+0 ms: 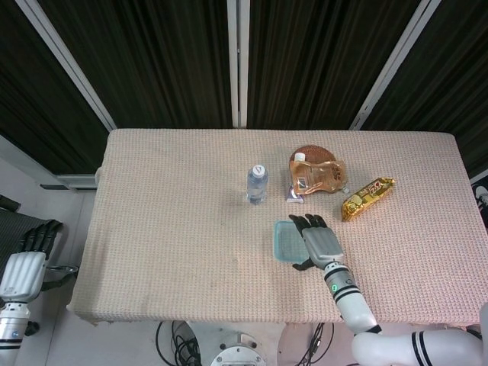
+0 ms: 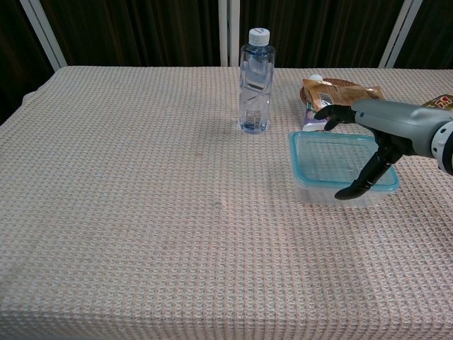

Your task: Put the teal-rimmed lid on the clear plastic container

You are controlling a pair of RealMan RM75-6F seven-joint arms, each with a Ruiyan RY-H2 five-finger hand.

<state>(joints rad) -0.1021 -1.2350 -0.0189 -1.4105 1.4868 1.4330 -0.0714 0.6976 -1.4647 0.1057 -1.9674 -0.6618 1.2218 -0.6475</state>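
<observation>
Fingers [image 2: 357, 185]: our right hand [image 2: 368, 134] spreads over the teal-rimmed lid [image 2: 340, 161]; whether it grips, we cannot tell.
Lid: sits on the clear plastic container [image 2: 311, 191], near the water bottle [image 2: 255, 81].
Left hand [image 1: 27, 259]: off-table, fingers loose, holding nothing.

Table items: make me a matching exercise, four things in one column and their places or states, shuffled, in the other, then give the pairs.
Things:
1. water bottle
2. teal-rimmed lid
3. gold snack bar
4. left hand

Places or states:
A. lies nearest the table's right edge
B. hangs off the table, holding nothing
C. stands upright with a white cap
D. sits on the clear plastic container under the right hand

Pairs: 1-C, 2-D, 3-A, 4-B
</observation>
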